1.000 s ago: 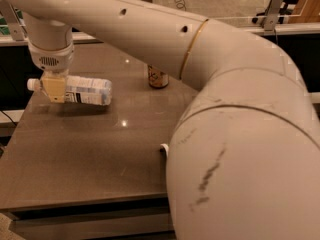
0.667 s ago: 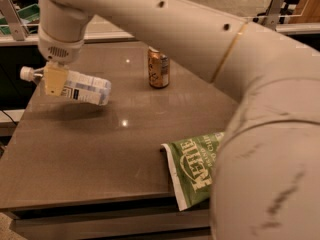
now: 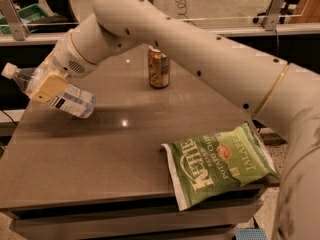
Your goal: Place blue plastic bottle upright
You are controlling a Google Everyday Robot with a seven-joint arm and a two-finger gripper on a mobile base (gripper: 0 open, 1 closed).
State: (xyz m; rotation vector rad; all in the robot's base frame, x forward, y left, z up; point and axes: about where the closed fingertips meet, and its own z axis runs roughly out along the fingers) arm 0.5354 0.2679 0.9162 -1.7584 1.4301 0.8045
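The blue plastic bottle (image 3: pixel 70 98), clear with a white cap and a white label, is held off the table at the left edge. It is tilted, cap up and to the left, base down and to the right. My gripper (image 3: pixel 46 86) is shut on the bottle near its neck end, with a yellowish finger pad (image 3: pixel 48 86) across its side. The white arm reaches in from the lower right over the table.
An orange drink can (image 3: pixel 158 67) stands upright near the far middle of the brown table (image 3: pixel 115 149). A green chip bag (image 3: pixel 220 164) lies at the front right edge. A glass barrier and counter run behind the table.
The bottle has been lifted off the table and tilted cap-up. The arm has swung back, uncovering the can and the chip bag.
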